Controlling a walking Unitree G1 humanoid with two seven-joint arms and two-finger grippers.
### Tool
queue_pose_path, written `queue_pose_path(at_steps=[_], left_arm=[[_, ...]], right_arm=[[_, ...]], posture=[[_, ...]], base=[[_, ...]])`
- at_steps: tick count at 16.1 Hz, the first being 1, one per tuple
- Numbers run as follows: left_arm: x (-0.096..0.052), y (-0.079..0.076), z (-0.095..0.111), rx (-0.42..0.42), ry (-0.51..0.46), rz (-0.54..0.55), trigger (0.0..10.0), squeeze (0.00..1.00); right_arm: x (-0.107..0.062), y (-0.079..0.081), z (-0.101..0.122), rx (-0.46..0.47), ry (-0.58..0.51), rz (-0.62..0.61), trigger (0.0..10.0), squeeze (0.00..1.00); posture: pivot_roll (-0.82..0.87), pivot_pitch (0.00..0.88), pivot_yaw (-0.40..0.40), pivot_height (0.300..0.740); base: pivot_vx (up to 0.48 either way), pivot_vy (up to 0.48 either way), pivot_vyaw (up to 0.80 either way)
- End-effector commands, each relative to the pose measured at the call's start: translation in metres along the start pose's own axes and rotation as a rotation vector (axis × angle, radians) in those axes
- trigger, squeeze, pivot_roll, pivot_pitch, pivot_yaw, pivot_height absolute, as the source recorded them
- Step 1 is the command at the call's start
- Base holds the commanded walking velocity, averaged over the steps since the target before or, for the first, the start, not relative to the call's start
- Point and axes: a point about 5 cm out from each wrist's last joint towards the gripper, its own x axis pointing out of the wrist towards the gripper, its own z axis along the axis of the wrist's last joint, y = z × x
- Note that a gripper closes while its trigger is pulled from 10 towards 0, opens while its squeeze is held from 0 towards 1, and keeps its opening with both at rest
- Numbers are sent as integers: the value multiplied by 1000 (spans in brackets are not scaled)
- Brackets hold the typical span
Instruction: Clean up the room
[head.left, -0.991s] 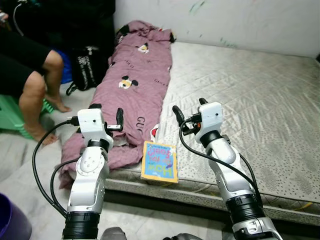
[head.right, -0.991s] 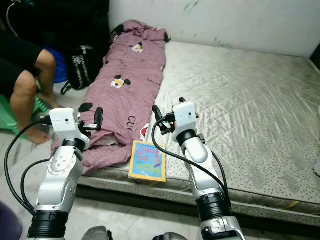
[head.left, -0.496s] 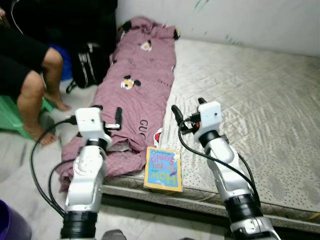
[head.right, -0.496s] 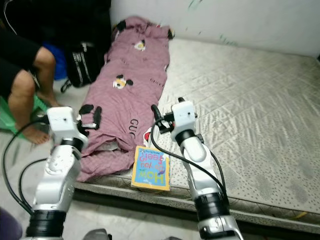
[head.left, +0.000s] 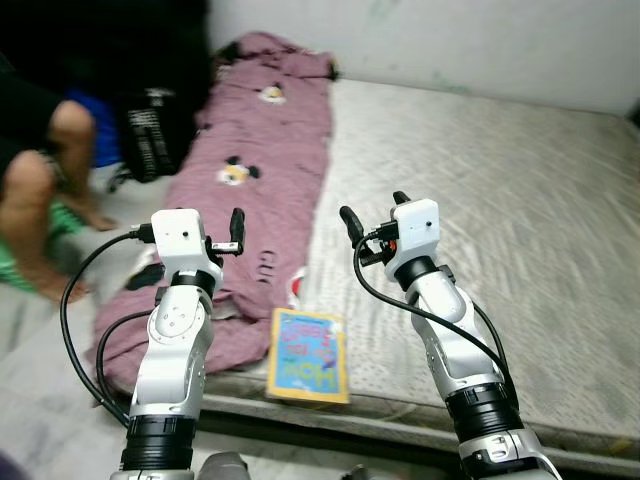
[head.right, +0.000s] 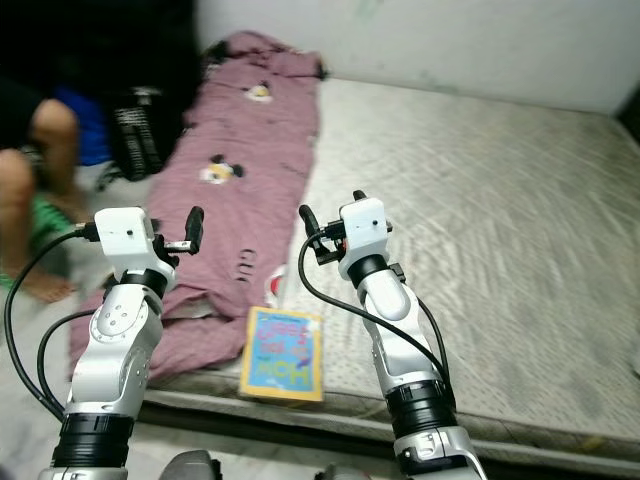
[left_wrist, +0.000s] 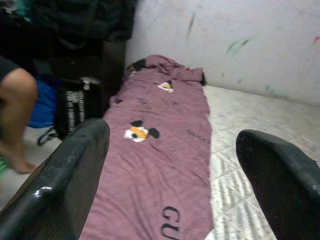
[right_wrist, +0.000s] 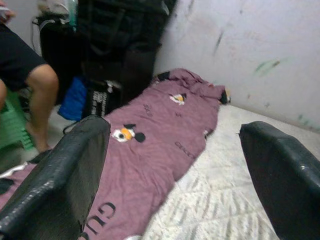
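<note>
At the near edge of the mattress (head.left: 520, 200) lies one book (head.left: 307, 355), thin, stiff and probably light; I judge it is best pinched at its overhanging near edge. Above it hover the left gripper (head.left: 220, 232) and right gripper (head.left: 372, 212), both with fingers spread wide and empty. Beside the book, stretching to the mattress's far corner, lies one purple blanket (head.left: 255, 175), soft and floppy, likely to drape; a bunched fold would suit. Beyond its side stand one black bag (head.left: 145, 135) and a seated person's legs (head.left: 45, 195).
</note>
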Motion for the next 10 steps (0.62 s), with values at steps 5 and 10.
queue_pose_path(at_steps=[5,10], left_arm=[[1,-2,1,11,4,-8,10000,0],[0,-3,-1,12,6,-7,10000,0]], right_arm=[[1,-3,2,-8,0,-3,10000,0],[0,-3,1,-10,5,-1,10000,0]], posture=[[16,0,-60,740],[18,0,-62,740]], base=[[0,-149,-581],[0,-480,0]])
